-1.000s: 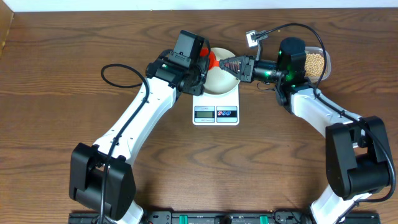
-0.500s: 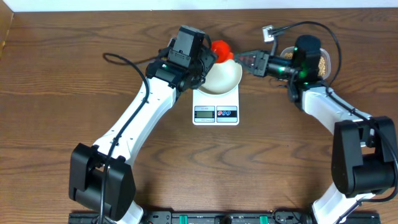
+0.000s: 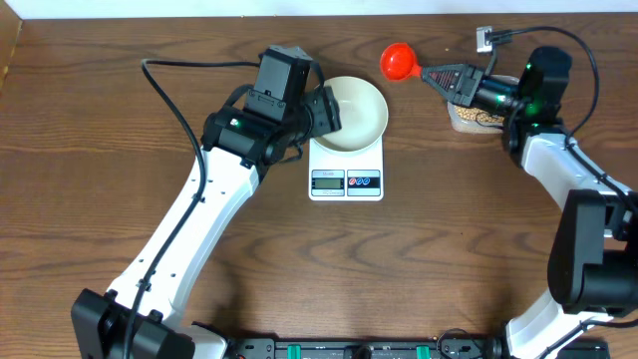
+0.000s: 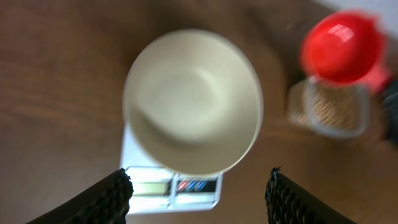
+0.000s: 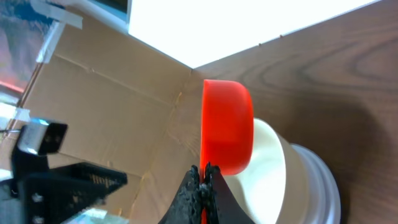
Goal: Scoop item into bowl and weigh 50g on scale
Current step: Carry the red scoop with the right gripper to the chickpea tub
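The white bowl (image 3: 357, 112) stands on the white scale (image 3: 346, 180) and looks empty. My left gripper (image 3: 327, 110) is open just left of the bowl's rim and holds nothing. In the left wrist view the bowl (image 4: 193, 102) lies ahead of the open jaws (image 4: 199, 199), above the scale (image 4: 171, 186). My right gripper (image 3: 439, 75) is shut on the handle of a red scoop (image 3: 399, 62), held up right of the bowl. The right wrist view shows the scoop (image 5: 227, 124) side-on in the shut jaws (image 5: 204, 180). Beans (image 3: 478, 117) show in the tub under the right arm.
The clear plastic tub (image 4: 333, 109) of beans stands right of the scale, mostly hidden under my right arm in the overhead view. A cardboard wall (image 5: 112, 106) runs along the table's left edge. A black cable (image 3: 169, 80) loops over the table at the left.
My right gripper has carried the red scoop from over the bowl to the right, toward the tub. My left gripper has risen and turned at the left of the bowl.
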Robot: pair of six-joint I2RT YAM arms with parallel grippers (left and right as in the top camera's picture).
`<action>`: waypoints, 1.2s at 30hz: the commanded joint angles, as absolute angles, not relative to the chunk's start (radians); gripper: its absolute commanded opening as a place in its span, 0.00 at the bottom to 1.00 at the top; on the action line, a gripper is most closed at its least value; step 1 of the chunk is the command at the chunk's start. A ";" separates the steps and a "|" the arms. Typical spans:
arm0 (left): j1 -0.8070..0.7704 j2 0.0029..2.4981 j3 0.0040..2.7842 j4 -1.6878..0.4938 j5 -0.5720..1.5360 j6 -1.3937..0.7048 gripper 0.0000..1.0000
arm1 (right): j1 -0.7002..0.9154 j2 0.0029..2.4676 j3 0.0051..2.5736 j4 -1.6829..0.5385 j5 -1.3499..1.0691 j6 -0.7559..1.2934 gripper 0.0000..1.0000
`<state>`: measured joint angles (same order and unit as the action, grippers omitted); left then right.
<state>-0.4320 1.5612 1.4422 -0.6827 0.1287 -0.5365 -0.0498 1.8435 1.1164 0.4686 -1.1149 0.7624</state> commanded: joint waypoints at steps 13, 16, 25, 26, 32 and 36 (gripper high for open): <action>-0.482 1.562 1.399 -0.879 0.142 -0.331 0.56 | -0.164 1.585 1.307 -0.336 -0.809 0.389 0.02; -0.515 1.562 1.365 -0.877 0.141 -0.310 0.25 | -0.172 1.563 1.332 -0.451 -0.694 0.342 0.01; -0.631 1.562 1.164 -0.654 0.107 -0.312 0.07 | -0.267 1.564 1.333 -0.491 -0.680 0.347 0.01; -0.643 1.562 1.133 -0.609 0.087 -0.312 0.08 | -0.271 1.564 1.333 -0.493 -0.679 0.346 0.01; -0.662 1.581 0.970 -0.345 0.059 -0.311 0.08 | -0.281 1.564 1.333 -0.507 -0.678 0.323 0.01; -0.662 1.620 0.927 -0.232 0.059 -0.307 0.07 | -0.281 1.564 1.333 -0.537 -0.634 0.312 0.01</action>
<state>-0.6636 1.5894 0.9440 -0.2600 0.0814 -0.3309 -0.2768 1.5700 1.3140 -0.5262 -0.6689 0.3439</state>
